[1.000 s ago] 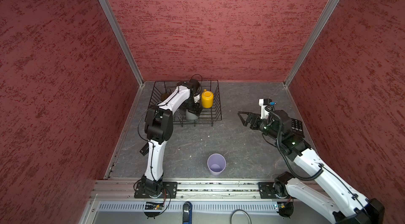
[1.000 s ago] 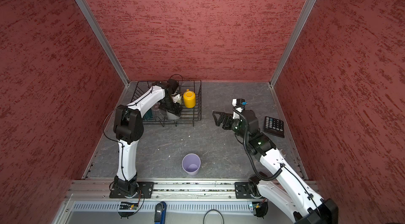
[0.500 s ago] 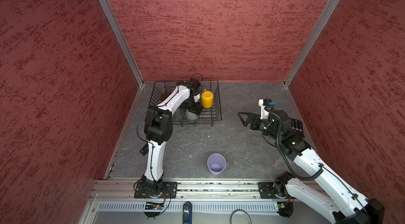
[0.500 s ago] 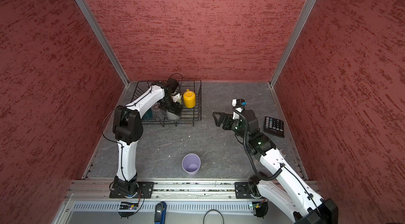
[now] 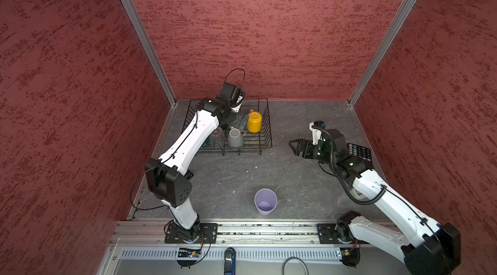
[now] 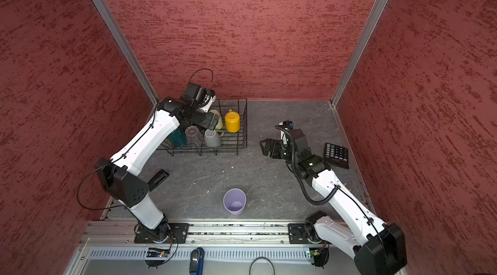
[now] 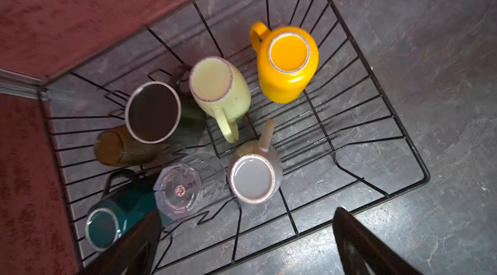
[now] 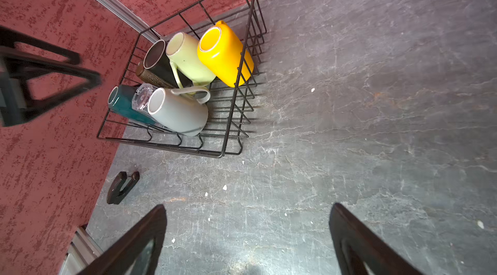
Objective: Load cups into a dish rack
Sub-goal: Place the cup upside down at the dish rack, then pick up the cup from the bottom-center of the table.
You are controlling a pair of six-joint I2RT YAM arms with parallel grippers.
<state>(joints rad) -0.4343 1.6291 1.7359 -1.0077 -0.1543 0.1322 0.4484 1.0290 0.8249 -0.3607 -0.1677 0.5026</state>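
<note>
The black wire dish rack stands in the far left corner. Upside down inside are a yellow mug, pale green mug, black mug, amber tumbler, teal mug, clear ribbed glass and grey mug. A lilac tumbler stands upright near the front edge. My left gripper hovers open over the rack, empty. My right gripper hangs open above bare floor, right of the rack.
A black calculator lies by the right wall behind the right arm. A black stapler lies on the floor under the left arm. Red walls close in on three sides.
My left gripper has lifted well above the grey mug in the rack. The right arm has hardly moved.
</note>
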